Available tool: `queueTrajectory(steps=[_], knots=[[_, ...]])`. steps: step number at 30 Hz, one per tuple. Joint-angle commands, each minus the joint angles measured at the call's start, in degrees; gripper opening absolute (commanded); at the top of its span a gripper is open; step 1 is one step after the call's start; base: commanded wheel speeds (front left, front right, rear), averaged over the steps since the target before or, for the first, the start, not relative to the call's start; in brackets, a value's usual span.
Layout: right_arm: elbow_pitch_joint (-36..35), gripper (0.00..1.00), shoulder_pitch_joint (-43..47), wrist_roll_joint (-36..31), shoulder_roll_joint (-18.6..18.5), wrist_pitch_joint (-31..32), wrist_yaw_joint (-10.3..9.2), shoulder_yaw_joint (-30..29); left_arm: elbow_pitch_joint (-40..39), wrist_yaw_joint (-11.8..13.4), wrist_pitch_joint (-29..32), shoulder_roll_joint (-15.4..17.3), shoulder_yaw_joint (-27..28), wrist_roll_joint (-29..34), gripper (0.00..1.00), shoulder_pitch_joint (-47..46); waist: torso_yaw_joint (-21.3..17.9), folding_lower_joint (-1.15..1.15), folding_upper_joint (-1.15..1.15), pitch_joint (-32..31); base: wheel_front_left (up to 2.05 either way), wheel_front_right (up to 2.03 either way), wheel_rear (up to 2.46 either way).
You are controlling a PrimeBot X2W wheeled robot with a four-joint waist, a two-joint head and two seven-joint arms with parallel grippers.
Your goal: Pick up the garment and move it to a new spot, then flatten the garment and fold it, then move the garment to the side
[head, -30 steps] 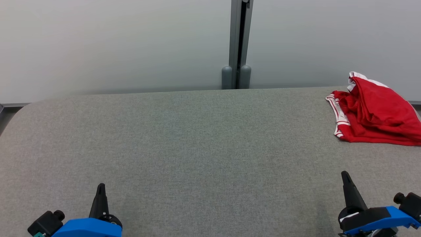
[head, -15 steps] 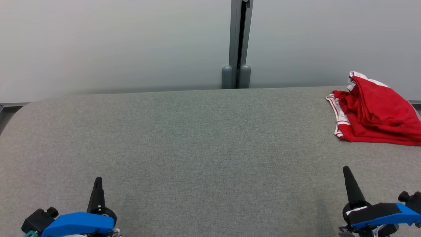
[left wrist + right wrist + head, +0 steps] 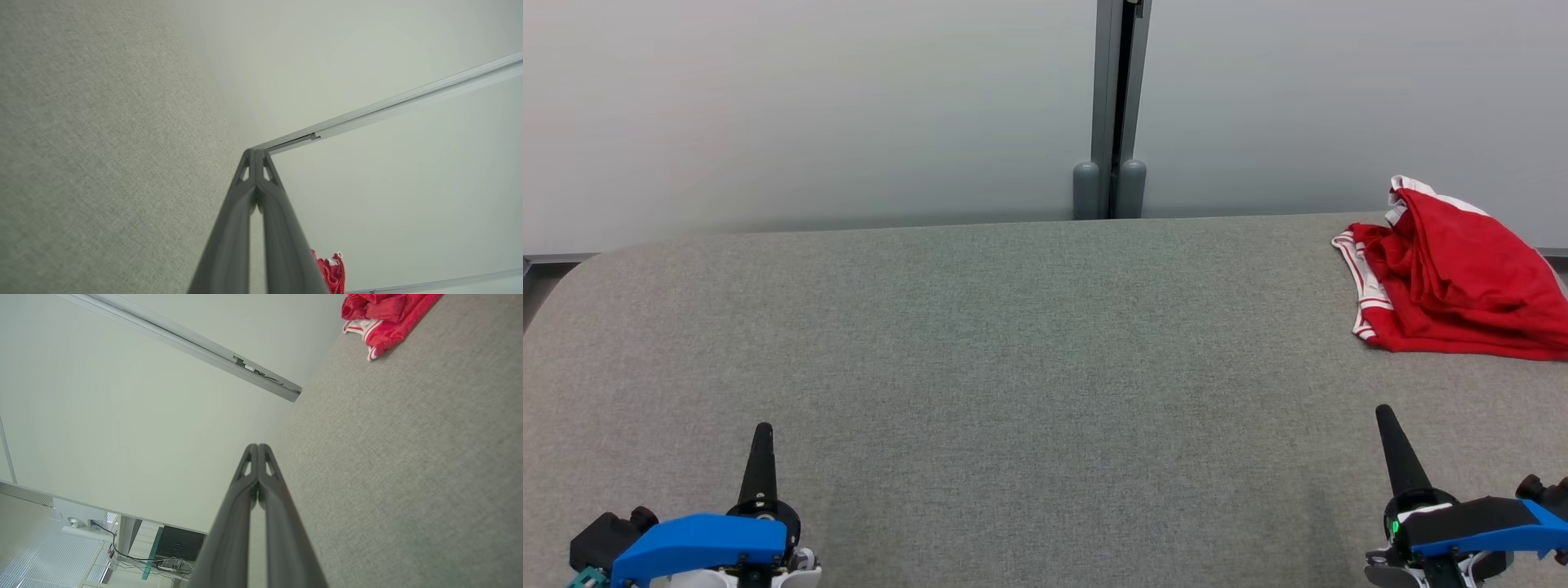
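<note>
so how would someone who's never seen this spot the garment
Start at the wide grey fabric-covered table before the pale wall. Follow its far edge to the robot's right. There lies a crumpled red garment with white-striped trim, vivid against the grey.

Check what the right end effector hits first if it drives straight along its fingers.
Likely the pale wall, or the far edge of the table; depth is unclear. The shut right end effector points across it toward that seam, and the red garment lies off to the side of that line.
</note>
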Motion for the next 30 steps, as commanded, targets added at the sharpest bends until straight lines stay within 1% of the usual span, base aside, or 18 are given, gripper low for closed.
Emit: queueTrajectory(steps=[1, 30], knots=[[-0.77, 0.00, -1.42, 1.36, -0.44, 0.32, 0.01, -0.11, -0.75, -0.37, 0.27, 0.08, 0.51, -1.09, 0.00, -1.10, 0.00, 0.00, 0.00, 0.01, 0.00, 0.00, 0.00], [-1.12, 0.00, -2.40, 16.47, -0.53, 3.02, 0.02, -0.58, -3.01, -0.52, 4.09, -0.33, 2.26, -14.78, 0.00, -2.24, -0.01, 0.00, 0.00, 0.25, 0.00, 0.00, 0.00]])
